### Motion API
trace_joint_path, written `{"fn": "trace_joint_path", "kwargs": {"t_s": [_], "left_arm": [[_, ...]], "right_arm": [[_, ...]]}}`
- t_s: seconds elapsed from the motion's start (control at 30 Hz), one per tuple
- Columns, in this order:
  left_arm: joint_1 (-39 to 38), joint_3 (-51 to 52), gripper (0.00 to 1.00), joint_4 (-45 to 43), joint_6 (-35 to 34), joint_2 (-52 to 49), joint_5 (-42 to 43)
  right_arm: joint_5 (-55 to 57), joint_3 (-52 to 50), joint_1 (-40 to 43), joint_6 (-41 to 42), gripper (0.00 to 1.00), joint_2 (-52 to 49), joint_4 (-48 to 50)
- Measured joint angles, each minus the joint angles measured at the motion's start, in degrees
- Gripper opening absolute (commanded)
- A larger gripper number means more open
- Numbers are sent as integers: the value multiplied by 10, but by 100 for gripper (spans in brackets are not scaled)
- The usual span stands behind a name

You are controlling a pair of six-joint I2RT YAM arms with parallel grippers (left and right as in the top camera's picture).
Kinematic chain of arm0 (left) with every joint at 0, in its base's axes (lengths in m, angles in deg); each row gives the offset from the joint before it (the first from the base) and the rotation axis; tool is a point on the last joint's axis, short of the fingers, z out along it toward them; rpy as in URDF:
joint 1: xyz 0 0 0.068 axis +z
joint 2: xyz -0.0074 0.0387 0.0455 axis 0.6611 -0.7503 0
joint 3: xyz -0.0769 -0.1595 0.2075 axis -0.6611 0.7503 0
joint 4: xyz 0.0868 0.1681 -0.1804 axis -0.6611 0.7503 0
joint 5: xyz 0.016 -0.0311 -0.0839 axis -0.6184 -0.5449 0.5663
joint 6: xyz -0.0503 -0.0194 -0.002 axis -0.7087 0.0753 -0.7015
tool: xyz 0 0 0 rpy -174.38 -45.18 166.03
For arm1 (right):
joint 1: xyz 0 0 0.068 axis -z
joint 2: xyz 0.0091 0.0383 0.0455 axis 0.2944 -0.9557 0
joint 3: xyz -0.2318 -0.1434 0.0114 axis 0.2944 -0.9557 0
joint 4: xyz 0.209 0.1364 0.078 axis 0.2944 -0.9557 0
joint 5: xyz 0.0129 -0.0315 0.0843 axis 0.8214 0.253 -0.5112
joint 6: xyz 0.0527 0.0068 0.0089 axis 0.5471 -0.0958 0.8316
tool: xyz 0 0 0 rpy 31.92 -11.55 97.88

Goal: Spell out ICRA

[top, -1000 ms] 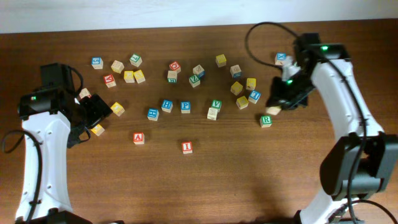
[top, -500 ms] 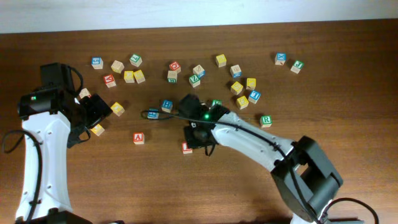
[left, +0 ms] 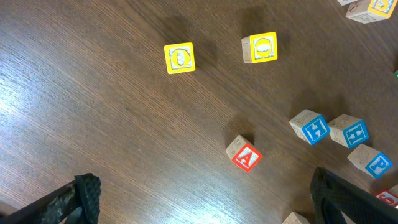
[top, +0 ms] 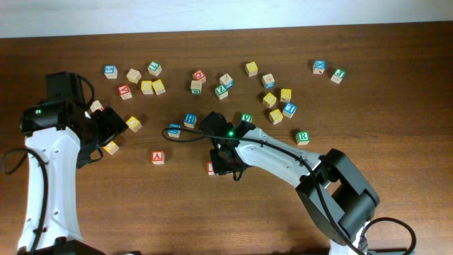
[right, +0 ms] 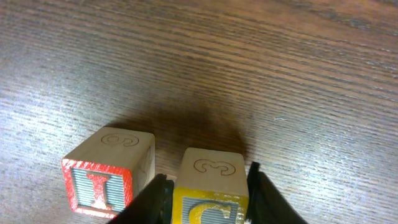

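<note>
- Now your right hand [right: 209, 198] is opening around the yellow C block [right: 211, 183], one finger on each side.
- That block sits just beside the red I block [right: 107, 173], with a narrow gap between them.
- Your left hand [left: 205, 202] hangs over the counter [left: 93, 124] with fingers spread wide, holding nothing.
- The red A block [left: 244, 155] lies alone; the R block [top: 302, 137] is well apart.

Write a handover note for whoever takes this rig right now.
Left gripper: open, holding nothing.
Right gripper: opening around the yellow C block, close beside the red I block; can't tell if C is resting on the wood yet.
A block sits left of the I, R block off to its right, both loose.
Done: I in place, C at its side.
Left: finish releasing C, then bring R and A into line.
</note>
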Motion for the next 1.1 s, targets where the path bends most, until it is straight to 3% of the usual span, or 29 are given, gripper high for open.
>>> {"fn": "trace_joint_path", "kwargs": {"t_s": [0.1, 0.17, 0.37, 0.53, 0.97, 1.1], "left_arm": [[0, 0, 99, 0, 0, 0, 0], [0, 0, 99, 0, 0, 0, 0], [0, 0, 99, 0, 0, 0, 0], [0, 0, 99, 0, 0, 0, 0], [0, 0, 99, 0, 0, 0, 0], [0, 0, 99, 0, 0, 0, 0]], "right_arm": [[0, 0, 0, 0, 31, 0, 2], [0, 0, 0, 0, 24, 0, 2], [0, 0, 0, 13, 25, 0, 13], [0, 0, 0, 16, 34, 0, 18], [-39, 1, 72, 7, 41, 0, 21], [-73, 47, 92, -11, 45, -1, -7]]}}
